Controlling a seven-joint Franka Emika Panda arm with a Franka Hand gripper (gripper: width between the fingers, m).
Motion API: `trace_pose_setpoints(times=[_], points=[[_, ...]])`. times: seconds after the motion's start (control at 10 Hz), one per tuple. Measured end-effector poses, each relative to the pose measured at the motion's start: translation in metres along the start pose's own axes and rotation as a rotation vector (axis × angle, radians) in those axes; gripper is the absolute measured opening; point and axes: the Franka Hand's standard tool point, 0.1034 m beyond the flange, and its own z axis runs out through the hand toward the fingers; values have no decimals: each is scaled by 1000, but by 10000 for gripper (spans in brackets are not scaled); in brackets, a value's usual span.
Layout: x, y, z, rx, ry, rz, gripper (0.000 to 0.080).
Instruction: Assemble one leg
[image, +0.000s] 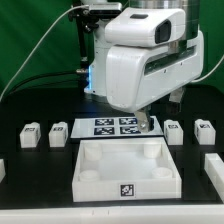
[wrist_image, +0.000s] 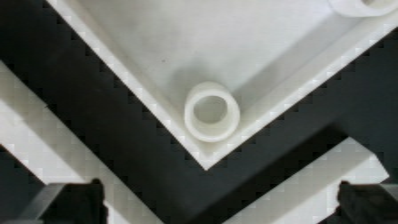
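Four small white legs with marker tags stand on the black table: two on the exterior view's left (image: 30, 135) (image: 58, 133) and two on its right (image: 174, 131) (image: 203, 131). The large white square tray part (image: 125, 168) lies in front. My gripper (image: 143, 123) hangs high by the tray's near right corner. In the wrist view my gripper (wrist_image: 217, 205) is open and empty, with its dark fingertips (wrist_image: 71, 202) wide apart. A tray corner with a round socket (wrist_image: 212, 110) lies below it. No leg shows in the wrist view.
The marker board (image: 110, 126) lies flat behind the tray, partly hidden by the arm. White parts show at the exterior view's right edge (image: 216, 166) and left edge (image: 2, 170). A green backdrop stands behind.
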Motion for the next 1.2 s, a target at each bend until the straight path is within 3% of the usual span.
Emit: trace_pose_setpoints(times=[0.5, 0.9, 1.1, 1.2], points=[[-2, -1, 0, -1, -2, -58, 649], [-68, -29, 21, 8, -11, -515, 649], [-112, -41, 46, 28, -7, -787, 649], [-121, -46, 55, 30, -1, -774, 649]])
